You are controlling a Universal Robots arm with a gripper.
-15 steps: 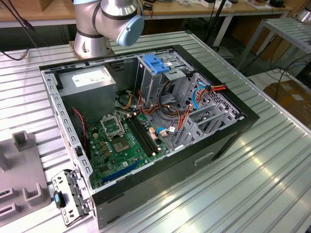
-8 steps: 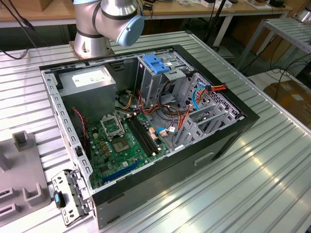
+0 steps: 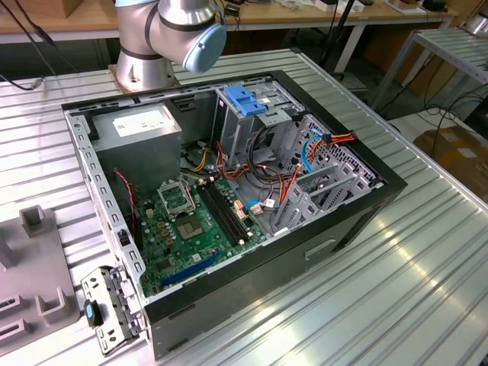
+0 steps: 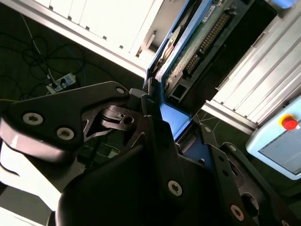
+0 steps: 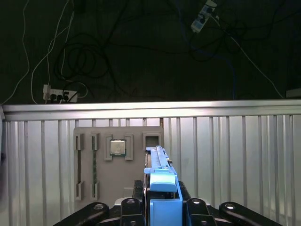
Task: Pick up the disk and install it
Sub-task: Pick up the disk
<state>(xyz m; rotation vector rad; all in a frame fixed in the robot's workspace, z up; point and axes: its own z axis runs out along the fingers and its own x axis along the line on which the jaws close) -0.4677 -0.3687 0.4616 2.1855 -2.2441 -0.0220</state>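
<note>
Arm base: the base stands at the far edge of the ribbed metal table, behind the open computer case.
Arm joint: a thick joint with a blue cap sits just above the base, and the arm rises from there past the upper edge of the exterior view.
Gripper: the gripper is closed around the disk, with a black finger on either side of the blue carrier frame. The second wrist view shows its black linkage folded in against the frame.
Disk: the disk is pinched in the gripper. It appears edge-on in the first wrist view, sticking straight out from the fingers. In the second wrist view its green circuit-board side shows, with the blue frame along its edge.
Beneath the disk: a grey fixture tray lies on the table and carries a square processor chip in a pocket.
Case interior: it holds a motherboard, a grey power supply and a drive cage with a blue handle.
Floor: it is dark, with loose cables and a power strip.
</note>
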